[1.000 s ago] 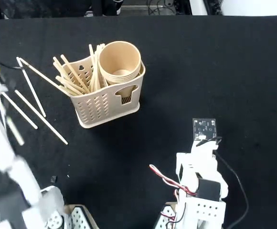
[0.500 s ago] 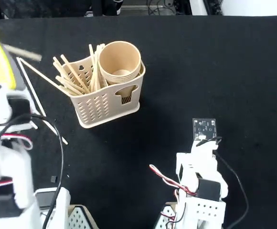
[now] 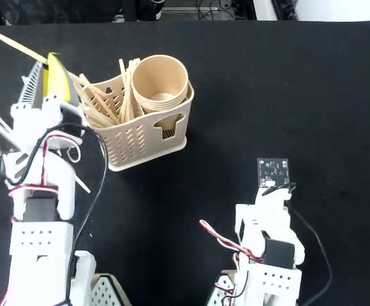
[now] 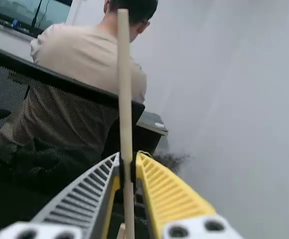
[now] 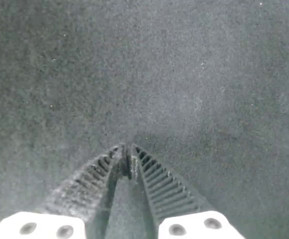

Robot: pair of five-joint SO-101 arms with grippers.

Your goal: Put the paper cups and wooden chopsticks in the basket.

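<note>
Black counter [image 3: 300,95]; upper left, the left tool [image 3: 43,67] pinches a chopstick [image 3: 16,46] slanting up-left, basket [image 3: 143,137] just right of it.

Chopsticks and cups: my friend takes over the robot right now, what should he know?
Left gripper: shut on one chopstick, held up beside the basket.
Right gripper: shut, empty, over the table.
Done: paper cups stacked in the basket, with a bunch of chopsticks.
To do: drop the held one in; at least one loose chopstick lies by the left arm.
</note>
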